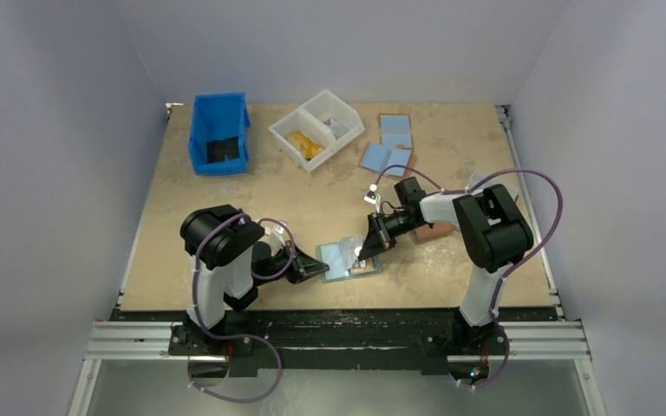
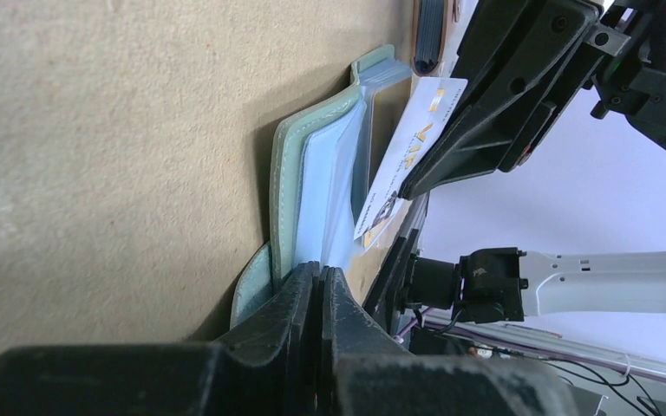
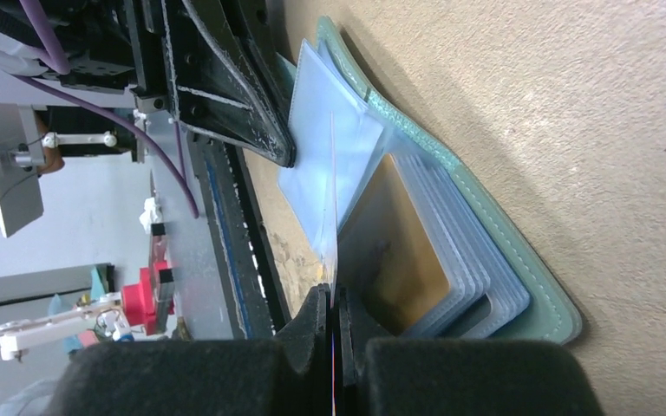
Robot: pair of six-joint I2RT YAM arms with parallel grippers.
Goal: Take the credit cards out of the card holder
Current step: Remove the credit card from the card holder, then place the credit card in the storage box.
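Observation:
The teal card holder (image 1: 340, 261) lies open on the table near the front edge, its clear sleeves fanned out (image 3: 451, 260). My left gripper (image 2: 321, 279) is shut on a clear sleeve at the holder's left edge (image 2: 288, 182). My right gripper (image 3: 330, 299) is shut on a thin credit card seen edge-on (image 3: 333, 199). In the left wrist view that card is white with yellow marks (image 2: 403, 160) and stands tilted up from the sleeves. A tan-orange credit card (image 3: 403, 247) sits inside a sleeve. In the top view the two grippers (image 1: 319, 270) (image 1: 362, 251) are a little apart at the holder.
A blue bin (image 1: 218, 134) and a white two-part tray (image 1: 316, 130) stand at the back. Flat light-blue-and-brown wallets (image 1: 390, 143) lie at the back right. A salmon-pink wallet (image 1: 436, 230) lies under the right arm.

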